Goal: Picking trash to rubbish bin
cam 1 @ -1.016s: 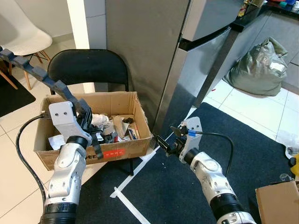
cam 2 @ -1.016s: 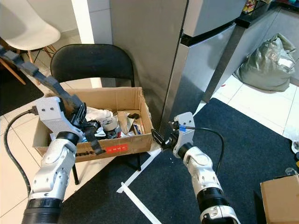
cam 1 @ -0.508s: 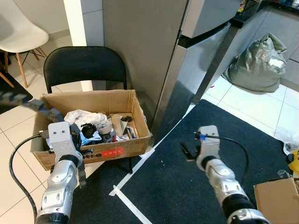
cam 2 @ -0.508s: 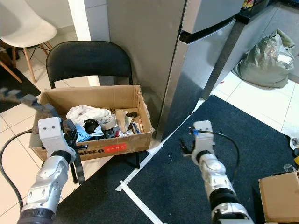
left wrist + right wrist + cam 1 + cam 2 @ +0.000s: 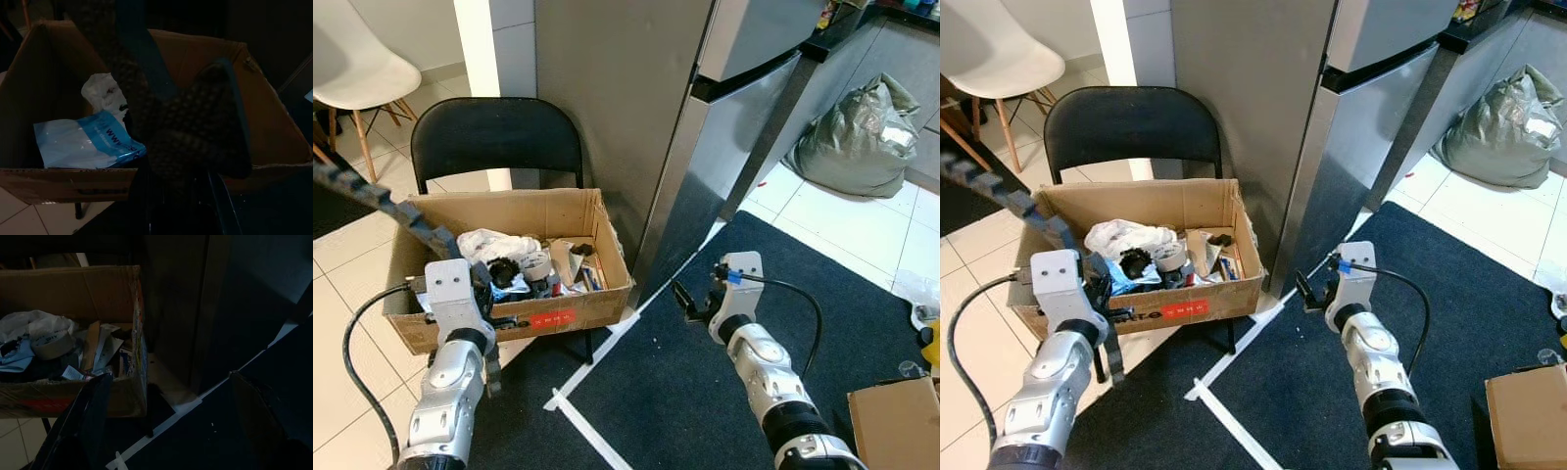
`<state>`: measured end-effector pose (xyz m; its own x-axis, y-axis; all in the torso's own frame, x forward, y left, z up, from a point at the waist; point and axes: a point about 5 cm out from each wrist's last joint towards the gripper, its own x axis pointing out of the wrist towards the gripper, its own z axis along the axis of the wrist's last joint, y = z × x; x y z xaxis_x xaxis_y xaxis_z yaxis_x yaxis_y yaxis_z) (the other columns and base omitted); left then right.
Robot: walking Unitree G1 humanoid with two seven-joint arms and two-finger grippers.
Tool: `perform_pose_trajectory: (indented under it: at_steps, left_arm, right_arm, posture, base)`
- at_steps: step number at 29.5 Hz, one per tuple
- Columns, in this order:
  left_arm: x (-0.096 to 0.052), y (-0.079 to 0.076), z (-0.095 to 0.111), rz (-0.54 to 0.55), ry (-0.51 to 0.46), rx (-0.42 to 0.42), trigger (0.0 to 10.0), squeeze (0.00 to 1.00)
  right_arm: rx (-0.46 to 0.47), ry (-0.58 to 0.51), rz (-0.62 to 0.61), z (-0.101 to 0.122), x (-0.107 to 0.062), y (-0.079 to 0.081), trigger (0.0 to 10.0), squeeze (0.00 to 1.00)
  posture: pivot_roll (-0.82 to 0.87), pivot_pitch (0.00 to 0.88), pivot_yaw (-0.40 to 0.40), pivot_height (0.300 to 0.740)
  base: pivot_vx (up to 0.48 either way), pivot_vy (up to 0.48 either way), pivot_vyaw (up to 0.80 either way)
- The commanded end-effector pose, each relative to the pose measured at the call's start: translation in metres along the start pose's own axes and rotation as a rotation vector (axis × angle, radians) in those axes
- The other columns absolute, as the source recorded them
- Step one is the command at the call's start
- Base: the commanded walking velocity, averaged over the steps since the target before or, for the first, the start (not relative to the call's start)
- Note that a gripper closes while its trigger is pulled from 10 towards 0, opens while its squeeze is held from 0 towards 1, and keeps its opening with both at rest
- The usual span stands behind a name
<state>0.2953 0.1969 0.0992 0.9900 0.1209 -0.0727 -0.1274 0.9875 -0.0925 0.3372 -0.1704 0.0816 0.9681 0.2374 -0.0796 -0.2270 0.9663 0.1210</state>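
A cardboard box (image 5: 599, 302) full of trash stands on a black folding chair (image 5: 499, 147). Inside lie a white plastic bag (image 5: 489, 243), a tape roll (image 5: 536, 264) and a blue-and-white bag (image 5: 83, 142). My left gripper (image 5: 1105, 284) is at the box's front left corner, shut on a long dark segmented strip (image 5: 372, 196) that trails up and away to the left. The right gripper (image 5: 683, 296) hovers low over the dark rug, to the right of the box, open with nothing between its fingers (image 5: 90, 411).
A steel fridge (image 5: 636, 117) rises right behind the box. A dark rug (image 5: 666, 411) with white tape lines (image 5: 587, 431) lies below. A grey-green rubbish bag (image 5: 852, 142) sits far right, a white chair (image 5: 352, 69) far left, another cardboard box (image 5: 896, 421) at bottom right.
My left gripper dropped from over the box's contents to its front left corner, still with the strip. The right gripper swung away from the box, then back towards it.
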Motion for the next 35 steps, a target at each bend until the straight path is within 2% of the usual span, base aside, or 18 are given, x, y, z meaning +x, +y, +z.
perform_pose_trajectory:
  at_steps: [1,18,27,35]
  left_arm:
    - [-0.002,-0.005,0.000,-0.007,-0.002,-0.010,10.0,0.00]
    - [-0.005,-0.012,-0.003,-0.030,0.011,-0.009,10.0,0.00]
    - [-0.004,-0.014,-0.002,-0.043,0.007,0.016,10.0,0.00]
    - [-0.004,-0.015,0.000,-0.052,0.005,0.029,10.0,0.00]
  right_arm:
    - [0.016,0.006,0.000,-0.003,-0.003,-0.001,10.0,0.00]
    - [-0.009,-0.003,0.031,-0.002,-0.003,0.004,10.0,0.00]
    - [-0.012,-0.001,0.005,-0.001,-0.003,-0.001,10.0,0.00]
    - [-0.006,-0.012,0.007,-0.001,-0.005,0.001,10.0,0.00]
  posture:
    - [0.05,0.110,-0.084,0.740]
    - [0.05,0.120,-0.084,0.740]
    - [0.05,0.119,-0.083,0.740]
    - [0.05,0.118,-0.083,0.740]
  base:
    - [0.000,0.000,0.00]
    - [0.000,0.000,0.00]
    - [0.000,0.000,0.00]
    - [0.000,0.000,-0.72]
